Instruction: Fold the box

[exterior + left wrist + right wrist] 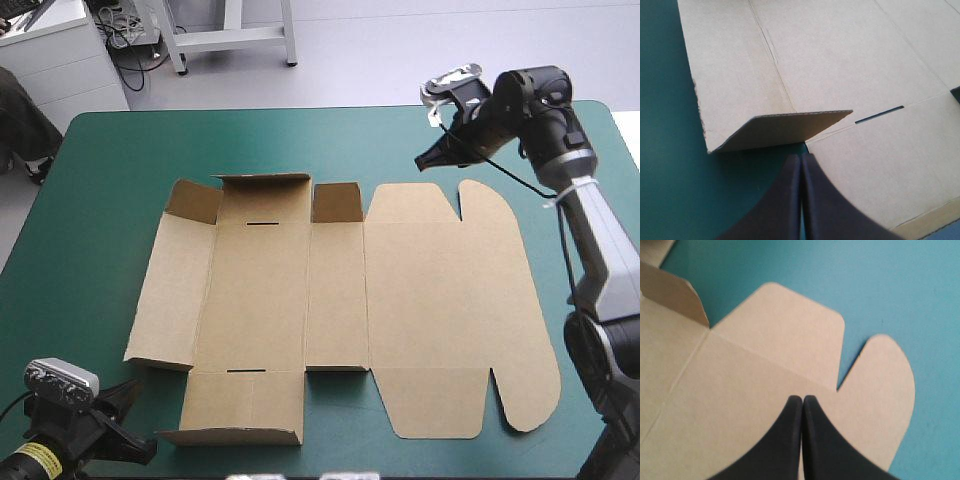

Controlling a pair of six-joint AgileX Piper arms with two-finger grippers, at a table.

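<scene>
Box (pixel 340 300) on your table, brown board spread mostly flat on the teal-green cover (pixel 90 170), lying between your two grippers. Look at your left gripper (pixel 801 158): black fingers pressed together into one pointed arch, nothing between them. Right ahead of those tips a small corner flap (pixel 790 130) stands tilted up off the sheet; whether the tips touch it, you can't tell. Beyond that flap, and off to one side of the fingers, a narrow slot (pixel 879 114) is cut along a crease. Now your right gripper (pixel 802 399): same story, fingers closed tight on nothing, hanging over the board's rounded end. Just ahead of its tips lies a wide rounded flap (pixel 785 330), flat, and beside it a rounded ear (pixel 885 375), with a notch splitting the two. Farther ahead of the fingers and off to the side, a short flap (pixel 670 292) stands upright. From the high view, your grippers sit well apart, at opposite corners of the sheet.
</scene>
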